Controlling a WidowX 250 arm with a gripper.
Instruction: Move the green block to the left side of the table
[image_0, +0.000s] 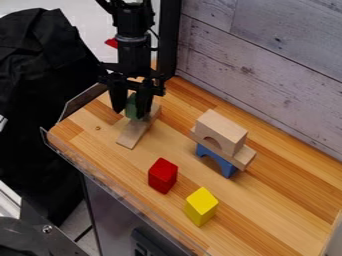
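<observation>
Towards ten o'clock, the gripper (131, 104) pinched the green block (131, 106) near a wooden plank (133, 134). The red block (162, 175) stood at six o'clock.

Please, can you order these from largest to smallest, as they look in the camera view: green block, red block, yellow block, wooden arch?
1. Wooden arch
2. Yellow block and red block: too alike to rank
3. Green block: smallest visible part; the gripper partly hides it
</observation>
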